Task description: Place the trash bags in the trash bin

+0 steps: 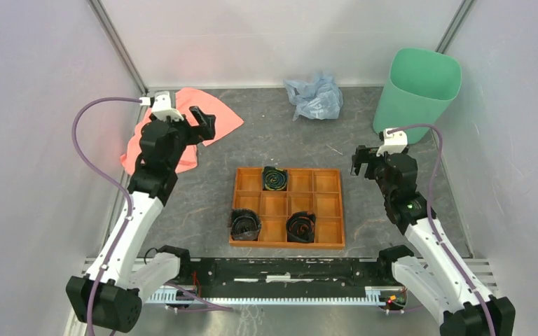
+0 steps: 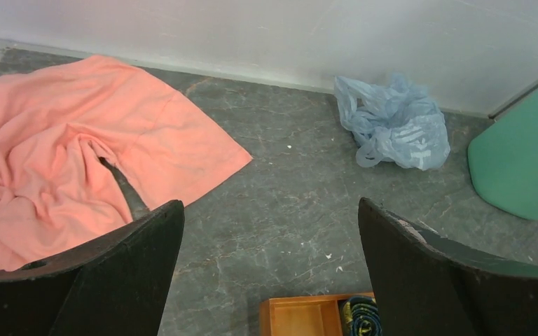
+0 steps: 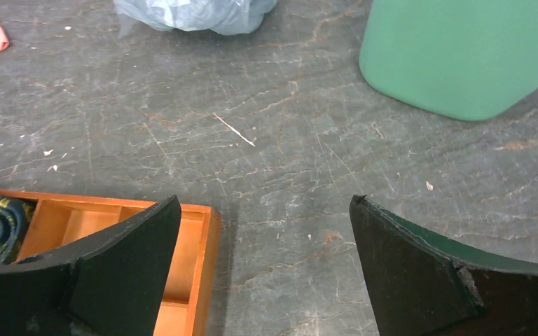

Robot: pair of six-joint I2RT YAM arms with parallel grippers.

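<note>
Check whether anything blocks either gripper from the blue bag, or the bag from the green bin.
Nothing visible does. The blue bag lies crumpled at the far edge of the tabletop, with bare surface between it and the green bin. The open left gripper and right gripper face it across bare surface too.

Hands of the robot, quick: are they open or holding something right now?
Left hand: open, holding nothing.
Right hand: open, holding nothing.

One bag (image 1: 315, 98), one bin (image 1: 420, 87) and one cloth (image 1: 221, 119). One tray (image 1: 328, 183), with three rolls (image 1: 275, 179) in it.
</note>
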